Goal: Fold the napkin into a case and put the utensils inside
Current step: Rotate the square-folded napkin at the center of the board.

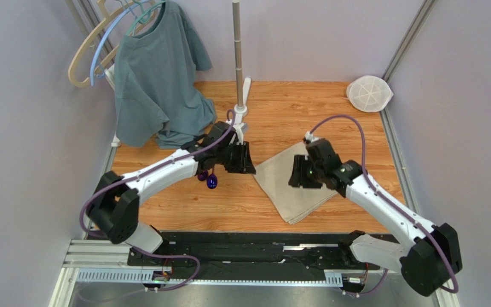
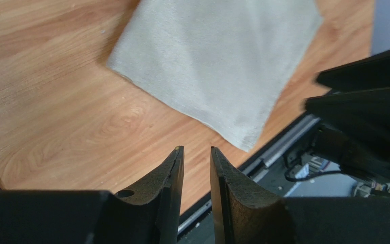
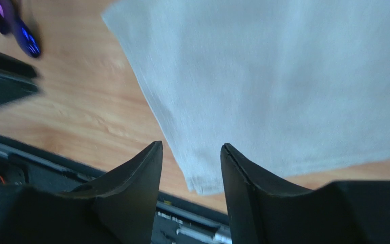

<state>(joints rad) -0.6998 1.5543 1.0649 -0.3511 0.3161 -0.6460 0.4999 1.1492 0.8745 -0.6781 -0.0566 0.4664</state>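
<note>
Just now the napkin (image 1: pixel 277 187) lies flat on the tabletop (image 1: pixel 357 134); left fingers (image 2: pixel 173 170) hover narrowly parted, right fingers (image 3: pixel 143 170) wider, both empty, spoons (image 1: pixel 211 181) nearby.

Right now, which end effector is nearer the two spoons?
Left. The left end effector hangs just right of the spoons, which lie beside its wrist; the right end effector is farther right, over the napkin.

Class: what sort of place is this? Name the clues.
Probably a robotics lab test cell: two arms bolted to a wooden table, plain walls around it, practice props like a napkin and T-shirt.
</note>
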